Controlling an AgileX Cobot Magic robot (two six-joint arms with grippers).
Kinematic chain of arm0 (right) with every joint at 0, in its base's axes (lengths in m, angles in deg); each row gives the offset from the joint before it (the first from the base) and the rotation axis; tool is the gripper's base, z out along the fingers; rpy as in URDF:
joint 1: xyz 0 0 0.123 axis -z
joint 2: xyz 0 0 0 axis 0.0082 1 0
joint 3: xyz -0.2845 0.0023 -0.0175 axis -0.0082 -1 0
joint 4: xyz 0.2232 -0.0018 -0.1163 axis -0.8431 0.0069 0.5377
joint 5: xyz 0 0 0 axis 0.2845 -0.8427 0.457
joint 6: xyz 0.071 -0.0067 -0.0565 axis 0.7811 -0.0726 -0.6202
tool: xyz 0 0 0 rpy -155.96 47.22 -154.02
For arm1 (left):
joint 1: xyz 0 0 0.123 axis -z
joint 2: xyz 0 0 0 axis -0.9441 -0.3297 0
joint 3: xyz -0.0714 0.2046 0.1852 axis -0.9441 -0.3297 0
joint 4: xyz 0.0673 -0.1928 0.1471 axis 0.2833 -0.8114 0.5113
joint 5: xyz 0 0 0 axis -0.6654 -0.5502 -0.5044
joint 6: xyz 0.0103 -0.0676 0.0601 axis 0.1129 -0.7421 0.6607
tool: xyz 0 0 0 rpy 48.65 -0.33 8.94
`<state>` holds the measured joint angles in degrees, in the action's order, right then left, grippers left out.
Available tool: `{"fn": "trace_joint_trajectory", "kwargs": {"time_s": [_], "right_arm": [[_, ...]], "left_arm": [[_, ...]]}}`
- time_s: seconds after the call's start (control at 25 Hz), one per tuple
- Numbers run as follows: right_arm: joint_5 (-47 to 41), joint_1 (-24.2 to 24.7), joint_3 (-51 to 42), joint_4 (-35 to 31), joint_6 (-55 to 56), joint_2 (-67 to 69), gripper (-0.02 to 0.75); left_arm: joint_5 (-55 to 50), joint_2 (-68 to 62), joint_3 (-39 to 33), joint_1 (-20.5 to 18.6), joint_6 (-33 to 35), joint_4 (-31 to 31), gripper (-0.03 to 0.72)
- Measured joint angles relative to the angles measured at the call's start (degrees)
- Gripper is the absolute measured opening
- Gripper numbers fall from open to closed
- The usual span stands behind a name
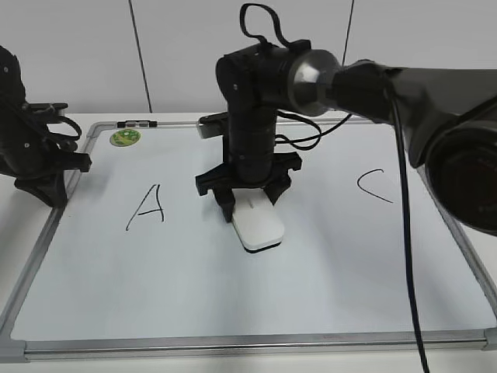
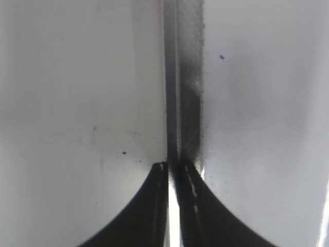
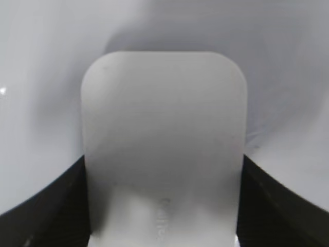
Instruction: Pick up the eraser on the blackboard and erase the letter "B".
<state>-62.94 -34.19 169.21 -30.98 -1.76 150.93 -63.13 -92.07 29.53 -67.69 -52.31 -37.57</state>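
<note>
eraser on blackboard, between letter a and c

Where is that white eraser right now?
The eraser lies on the blackboard near the middle of the exterior view, between the letters A and C, with the right pincer closed around its far end.

Eraser lettering blurred and cut by the lower edge; right claw hides any "B"; left claw partly cropped.

Bare blackboard all around the eraser.
</note>
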Motion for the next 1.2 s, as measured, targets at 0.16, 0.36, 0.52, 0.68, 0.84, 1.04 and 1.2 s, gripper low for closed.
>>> {"fn": "trace_joint_trajectory", "kwargs": {"time_s": [0.16,0.36,0.52,0.68,0.84,1.04,1.2], "right_arm": [[0.02,2.51,0.00,0.04,0.10,0.00,0.524],[0.12,4.61,0.04,0.04,0.23,0.00,0.524],[0.25,5.03,0.04,0.27,0.22,-0.23,0.524],[0.23,5.94,-1.20,3.99,0.22,-1.85,0.524],[0.12,9.04,-5.11,8.84,0.22,-7.58,0.524],[0.12,14.46,-12.85,9.97,0.22,-14.72,0.524],[0.12,18.93,-19.16,9.91,-0.16,-18.26,0.524]], "left_arm": [[-0.01,0.00,0.00,0.00,0.00,0.05,0.038],[0.12,-0.09,0.00,0.00,0.00,0.15,0.038],[0.12,-0.09,0.00,0.00,0.00,0.15,0.038],[0.12,-0.09,0.11,0.00,0.00,0.04,0.038],[0.12,-0.09,0.11,0.00,0.00,0.04,0.038],[0.12,-0.09,0.11,0.00,0.00,0.04,0.038],[0.12,-0.09,0.11,0.00,0.00,0.04,0.039]]}}
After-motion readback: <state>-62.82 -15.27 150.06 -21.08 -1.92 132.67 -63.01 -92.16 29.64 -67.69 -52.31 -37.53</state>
